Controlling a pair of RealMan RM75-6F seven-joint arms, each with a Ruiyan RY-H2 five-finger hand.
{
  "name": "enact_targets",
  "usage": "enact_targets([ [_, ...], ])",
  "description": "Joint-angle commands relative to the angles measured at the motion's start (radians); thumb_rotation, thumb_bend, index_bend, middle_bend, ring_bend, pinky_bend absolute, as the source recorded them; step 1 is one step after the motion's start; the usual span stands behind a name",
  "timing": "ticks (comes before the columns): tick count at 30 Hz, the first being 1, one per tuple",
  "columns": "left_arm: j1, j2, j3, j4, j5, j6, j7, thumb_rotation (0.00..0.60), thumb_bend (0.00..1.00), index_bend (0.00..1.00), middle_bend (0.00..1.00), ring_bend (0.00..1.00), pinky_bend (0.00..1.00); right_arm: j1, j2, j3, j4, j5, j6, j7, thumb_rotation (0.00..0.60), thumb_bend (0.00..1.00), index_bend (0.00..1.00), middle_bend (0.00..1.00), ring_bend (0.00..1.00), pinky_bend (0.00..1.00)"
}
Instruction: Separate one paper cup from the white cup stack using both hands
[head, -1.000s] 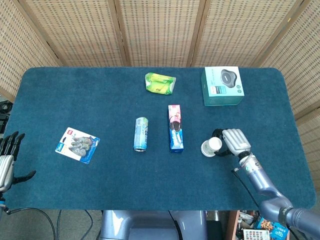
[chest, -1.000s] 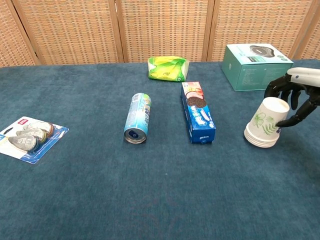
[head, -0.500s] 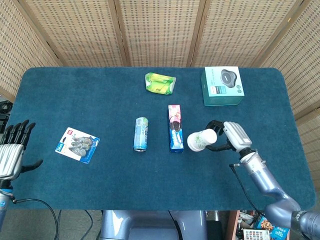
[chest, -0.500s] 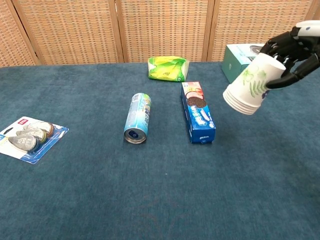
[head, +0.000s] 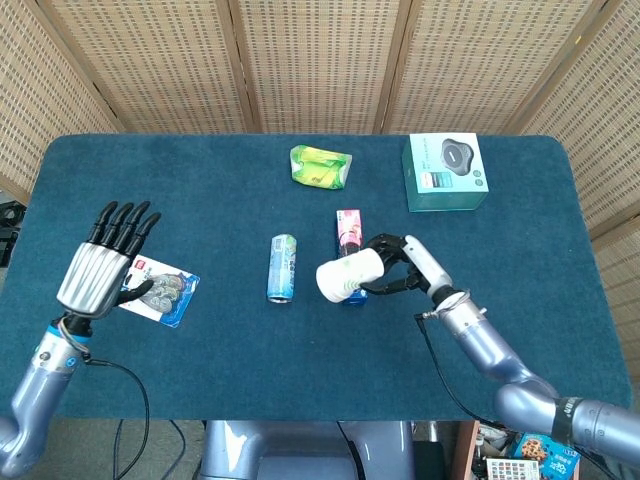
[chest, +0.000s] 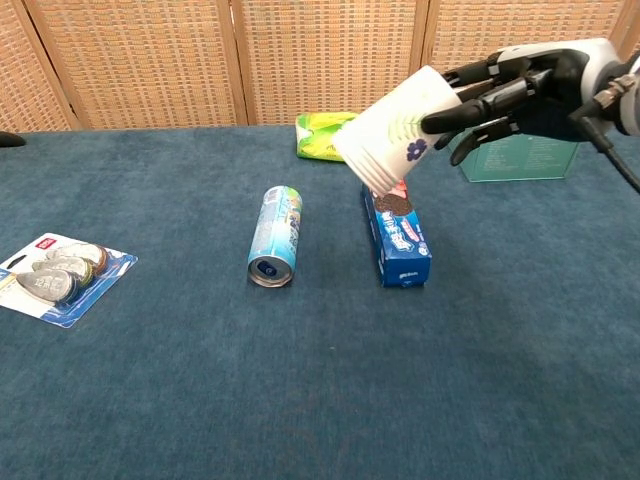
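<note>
**Cup stack up in the air, other hand not there yet**

Head view first. The right hand (head: 400, 268) is holding the white cup stack (head: 342, 279) sideways above the table, over the near end of the cookie box (head: 349, 228) and close to the soda can (head: 283, 266). The stack's rim end is pointing toward the robot's left. The left hand (head: 98, 272) is hovering way over on the other side with fingers spread wide and nothing in it, right above the blister pack (head: 160, 290). So the two hands are sitting well apart. My worry here: the left hand is going to have to cross a good stretch of table, and if it's coming in low it could be clipping the can and rolling it.

Chest view now. The right hand (chest: 520, 88) is gripping the cup stack (chest: 392, 138) by its narrow bottom end only, fingers wrapped around that end, with the stack tilting rim-down toward the left. That looks like a shallow hold to me, so a pull on the outer cup could be dragging the whole stack out, or peeling off more than one cup, since the layered rims only show from here. Only a dark fingertip of the left hand is showing in this view, at the left edge; only the head view has the whole hand. The green packet (chest: 335, 136) and teal box (chest: 522, 154) are sitting behind.
</note>
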Motion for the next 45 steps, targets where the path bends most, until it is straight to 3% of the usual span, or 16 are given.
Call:
enact_targets([
  [1, -0.053, -0.061, -0.021, 0.047, 0.028, -0.011, 0.012, 0.600, 0.17, 0.00, 0.00, 0.00, 0.00, 0.054, -0.063, 0.020, 0.022, 0.109, -0.020, 0.020, 0.600, 0.42, 0.56, 0.60, 0.48, 0.51],
  [8, -0.155, -0.181, -0.046, 0.142, 0.053, -0.038, -0.004, 0.600, 0.17, 0.02, 0.00, 0.00, 0.00, 0.123, -0.119, 0.030, 0.054, 0.276, -0.040, 0.022, 0.600, 0.42, 0.56, 0.60, 0.48, 0.51],
  [18, -0.239, -0.323, -0.052, 0.258, 0.064, -0.032, -0.041, 0.600, 0.17, 0.23, 0.00, 0.00, 0.00, 0.154, -0.142, 0.044, 0.091, 0.389, -0.016, 0.010, 0.600, 0.42, 0.56, 0.60, 0.48, 0.51],
  [33, -0.342, -0.544, -0.079, 0.474, 0.093, 0.072, -0.074, 0.600, 0.17, 0.29, 0.00, 0.00, 0.00, 0.141, -0.121, 0.058, 0.080, 0.423, -0.040, 0.009, 0.600, 0.42, 0.56, 0.60, 0.48, 0.51],
  [45, -0.402, -0.614, -0.080, 0.551, 0.081, 0.079, -0.087, 0.600, 0.17, 0.32, 0.00, 0.00, 0.00, 0.119, -0.101, 0.079, 0.061, 0.418, -0.046, 0.023, 0.600, 0.42, 0.56, 0.60, 0.48, 0.51],
])
